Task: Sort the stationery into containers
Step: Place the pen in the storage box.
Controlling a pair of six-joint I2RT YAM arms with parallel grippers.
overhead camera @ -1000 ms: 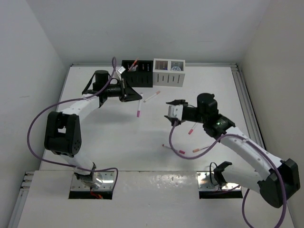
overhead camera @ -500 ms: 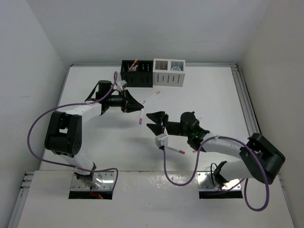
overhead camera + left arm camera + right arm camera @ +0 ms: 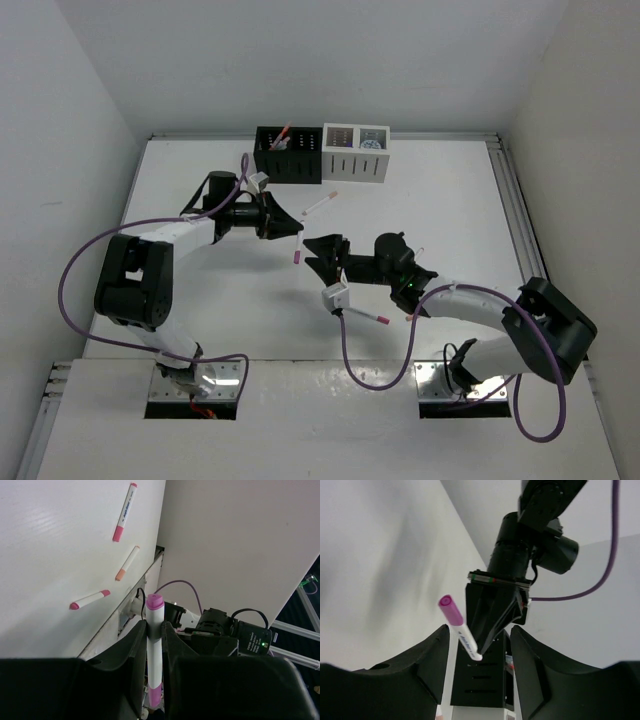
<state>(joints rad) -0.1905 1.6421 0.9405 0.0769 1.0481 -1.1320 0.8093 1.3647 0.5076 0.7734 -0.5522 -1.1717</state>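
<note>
Top external view: right arm [image 3: 455, 297] is closing in, jaws spread, near the left gripper. Left jaws are clenching a pink-capped marker [image 3: 297, 248], likely awaiting handover.

No text, number or brand is legible in any view. Blue print runs along the barrel of the pink-capped marker [image 3: 463, 635] in the right wrist view, and along a second marker [image 3: 125, 511] lying loose (both too small to read).
</note>
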